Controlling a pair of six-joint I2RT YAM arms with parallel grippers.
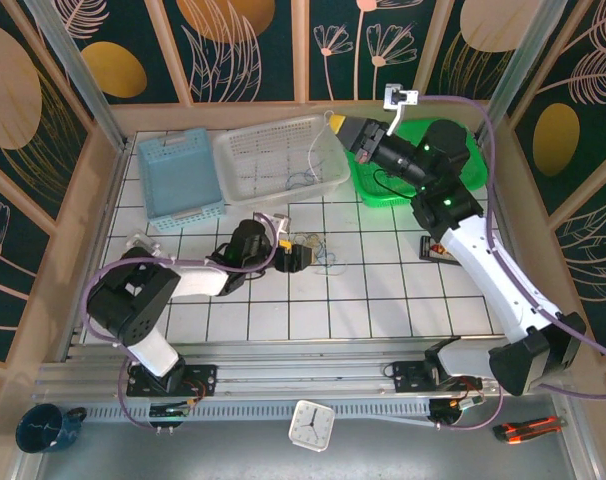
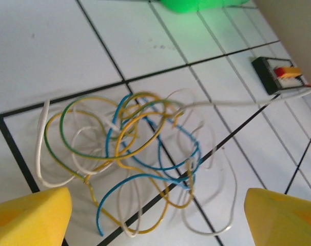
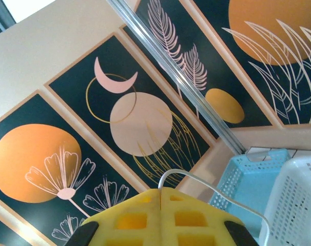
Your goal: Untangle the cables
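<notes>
The cables (image 2: 140,148) lie as one loose clump of blue, white, yellow and green-yellow loops on a white tile. In the top view the cables (image 1: 321,250) sit mid-table, just right of my left gripper (image 1: 295,256). My left gripper (image 2: 158,205) stands open, one yellow finger (image 2: 32,215) on each side of the clump's near edge, with nothing between them. A white strand (image 2: 248,101) leaves the clump toward the right edge. My right gripper (image 1: 335,122) is raised over the white basket. Its pads are shut on a thin white wire (image 3: 217,187), which also hangs below the right gripper (image 3: 160,190) in the top view (image 1: 311,155).
A blue basket (image 1: 178,175) and a white basket (image 1: 278,150) stand at the back, and a green tray (image 1: 378,188) is to their right. A small black box (image 2: 278,74) with a red-orange piece rests on the tiles right of the clump.
</notes>
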